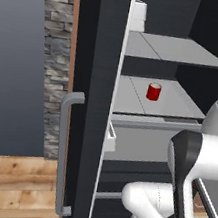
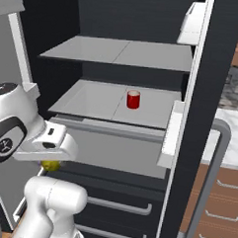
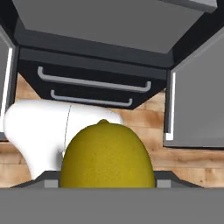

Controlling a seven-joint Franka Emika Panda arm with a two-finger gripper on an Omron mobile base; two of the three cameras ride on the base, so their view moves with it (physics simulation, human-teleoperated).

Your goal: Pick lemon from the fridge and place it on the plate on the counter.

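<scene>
The lemon looms large and yellow in the hand view, held between my fingers. From the right base view a sliver of the lemon peeks out under my white hand, where my gripper is shut on it, in front of and below the fridge's lower shelf. The black fridge stands open with light grey shelves. A strip of the white marble counter shows at the far right. The plate is out of view.
A small red can stands on the lower shelf. The open door with its grey bar handle flanks the opening. Black drawers with silver handles and wooden floor lie below the hand.
</scene>
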